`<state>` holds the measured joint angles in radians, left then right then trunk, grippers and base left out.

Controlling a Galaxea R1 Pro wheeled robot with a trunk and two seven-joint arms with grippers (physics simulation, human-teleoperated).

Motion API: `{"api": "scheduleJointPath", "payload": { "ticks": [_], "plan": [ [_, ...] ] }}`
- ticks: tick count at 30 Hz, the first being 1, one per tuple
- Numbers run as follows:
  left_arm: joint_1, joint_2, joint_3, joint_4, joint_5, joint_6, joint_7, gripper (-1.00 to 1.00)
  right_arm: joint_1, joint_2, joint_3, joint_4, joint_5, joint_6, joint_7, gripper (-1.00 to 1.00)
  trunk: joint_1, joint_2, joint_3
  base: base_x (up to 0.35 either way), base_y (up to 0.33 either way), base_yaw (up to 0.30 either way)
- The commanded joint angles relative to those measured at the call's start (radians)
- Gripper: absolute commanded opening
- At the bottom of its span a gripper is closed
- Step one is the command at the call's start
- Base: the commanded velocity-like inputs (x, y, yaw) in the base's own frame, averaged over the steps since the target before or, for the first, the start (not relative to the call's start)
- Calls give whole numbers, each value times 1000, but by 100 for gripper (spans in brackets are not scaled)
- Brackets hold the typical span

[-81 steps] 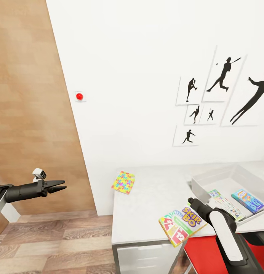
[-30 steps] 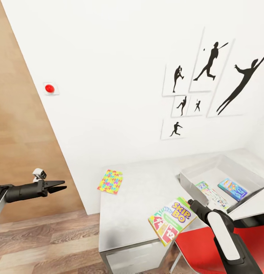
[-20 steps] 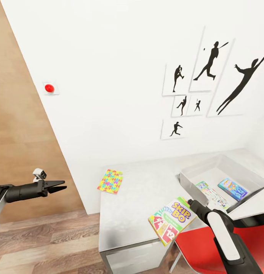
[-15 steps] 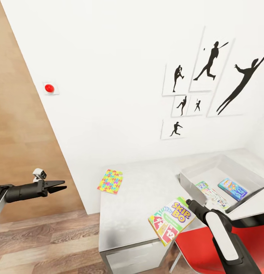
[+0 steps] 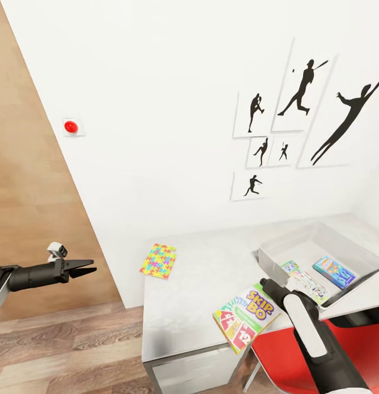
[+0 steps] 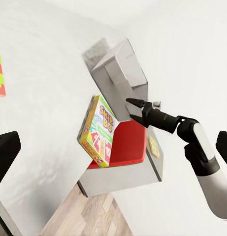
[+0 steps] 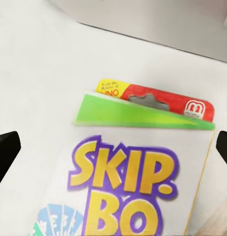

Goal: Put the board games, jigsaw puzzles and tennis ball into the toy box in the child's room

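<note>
Pale speckled table (image 5: 200, 284) against white wall (image 5: 167, 137), wood floor (image 5: 63, 350). Left end effector (image 5: 85, 267) parted, empty; right end effector (image 6: 134, 107) parted, holding nothing.

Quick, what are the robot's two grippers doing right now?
Left gripper: open, holding nothing.
Right gripper: open, empty, by the Skip-Bo box.

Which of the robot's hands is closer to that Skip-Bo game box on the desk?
The right. The right gripper is at the far edge of the Skip-Bo box, fingers spread open. The left gripper hangs over the floor, well off the table, also open.
</note>
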<state>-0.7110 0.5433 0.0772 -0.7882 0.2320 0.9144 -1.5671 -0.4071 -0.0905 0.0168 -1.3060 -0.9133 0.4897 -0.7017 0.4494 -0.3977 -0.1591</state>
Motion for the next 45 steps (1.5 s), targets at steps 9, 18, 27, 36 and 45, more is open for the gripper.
{"api": "scheduleJointPath", "payload": {
  "ticks": [9,18,27,36,45],
  "plan": [
    [-1,-13,-1,0,-2,11,-4,100,-194,12,26,256,1,0,-15,100,1,-2,-2,0,0,0],
    [-1,-14,-2,0,-2,11,-4,100,-331,21,29,447,3,-3,-16,100,1,-2,-2,0,0,0],
    [-1,-14,-2,0,-2,11,-4,100,-356,11,29,494,3,-13,-16,100,1,-2,-2,0,0,0],
    [-1,-14,-1,0,-2,11,-4,100,-358,6,30,499,6,-47,-9,100,1,-2,-2,0,0,0],
    [-1,-14,-1,0,-2,11,-4,100,-357,5,31,499,6,-69,-6,100,1,-2,-2,0,0,0]
  ]
}}
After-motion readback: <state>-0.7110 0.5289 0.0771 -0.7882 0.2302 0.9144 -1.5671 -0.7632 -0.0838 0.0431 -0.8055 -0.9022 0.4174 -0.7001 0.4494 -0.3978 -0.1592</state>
